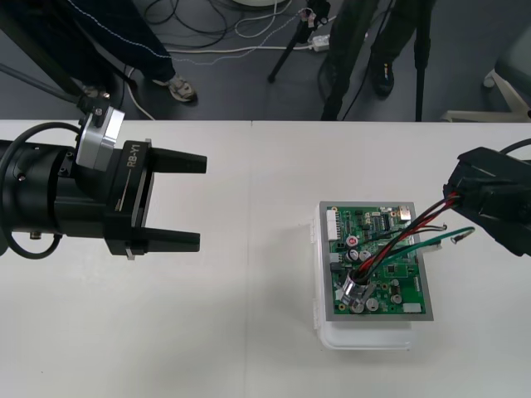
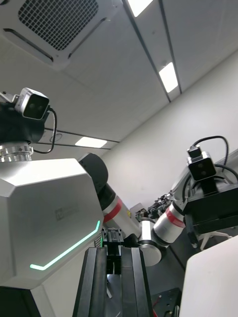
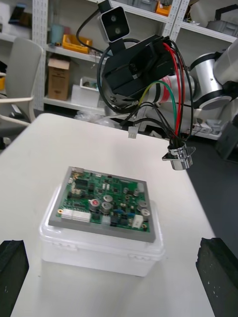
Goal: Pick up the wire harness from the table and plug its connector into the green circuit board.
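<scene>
While my left claw [image 1: 201, 202] hangs wide open and empty over the desk [image 1: 249, 332], well apart from the green circuit board [image 1: 398, 286] ahead of it, the right claw [image 1: 455, 197] beyond is closed on the thin wires of the wire harness [image 1: 406, 232]. The metal socket [image 3: 179, 157] and plug [image 3: 132, 132] dangle under that claw, off the board. It looks light and floppy; I'd pinch the stiff plug, not the wires.

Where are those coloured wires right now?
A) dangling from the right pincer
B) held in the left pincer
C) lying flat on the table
A: the wire harness hangs from the shut right pincer, its metal socket in the air by the green board; the left pincer stands open and empty.
</scene>
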Motion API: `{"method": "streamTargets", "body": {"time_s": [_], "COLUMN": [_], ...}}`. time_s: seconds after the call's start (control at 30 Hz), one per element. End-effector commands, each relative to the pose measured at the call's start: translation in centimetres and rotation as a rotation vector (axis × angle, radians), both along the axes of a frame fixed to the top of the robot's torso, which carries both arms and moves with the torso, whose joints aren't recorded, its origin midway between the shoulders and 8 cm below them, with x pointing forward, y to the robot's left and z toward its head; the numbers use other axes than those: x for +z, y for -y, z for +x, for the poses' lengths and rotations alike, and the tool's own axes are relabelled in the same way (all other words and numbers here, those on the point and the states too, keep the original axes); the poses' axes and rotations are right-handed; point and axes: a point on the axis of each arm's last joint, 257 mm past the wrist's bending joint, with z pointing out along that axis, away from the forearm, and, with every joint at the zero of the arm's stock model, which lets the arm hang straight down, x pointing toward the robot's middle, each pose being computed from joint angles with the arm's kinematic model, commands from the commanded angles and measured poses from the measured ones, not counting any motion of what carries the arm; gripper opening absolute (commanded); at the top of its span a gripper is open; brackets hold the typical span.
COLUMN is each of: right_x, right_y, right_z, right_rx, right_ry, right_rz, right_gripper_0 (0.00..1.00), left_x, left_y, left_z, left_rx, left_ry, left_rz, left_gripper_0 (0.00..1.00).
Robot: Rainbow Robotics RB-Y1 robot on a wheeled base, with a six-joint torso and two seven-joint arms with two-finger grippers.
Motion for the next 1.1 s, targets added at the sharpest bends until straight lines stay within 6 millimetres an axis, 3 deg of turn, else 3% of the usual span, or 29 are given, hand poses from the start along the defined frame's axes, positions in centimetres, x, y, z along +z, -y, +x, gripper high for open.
{"method": "streamTargets", "body": {"time_s": [0.03,0.27,0.43,0.83,1.1], "right_x": [0.8,1.0,0.1,-1.6,-1.7], "right_y": [0.2,-0.6,-1.1,-3.1,-5.2], "right_z": [0.9,3.2,5.0,6.2,6.2], "right_rx": [-0.096,-0.256,-0.379,-0.511,-0.587], "right_ry": [0.071,0.052,0.169,0.299,0.368], "right_rz": [-0.038,-0.068,-0.101,-0.183,-0.222], "right_gripper_0": [0.0,0.0,0.0,0.0,0.0], "left_x": [1.4,2.7,3.6,5.1,3.7], "left_y": [0.4,1.9,2.5,3.7,5.2], "left_z": [0.2,-0.1,-0.1,0.7,0.7], "left_rx": [0.023,-0.007,-0.026,-0.043,-0.084], "left_ry": [-0.033,0.009,0.055,0.16,0.09], "left_rz": [-0.073,-0.132,-0.135,-0.106,-0.102], "left_gripper_0": [1.0,1.0,1.0,1.0,1.0]}}
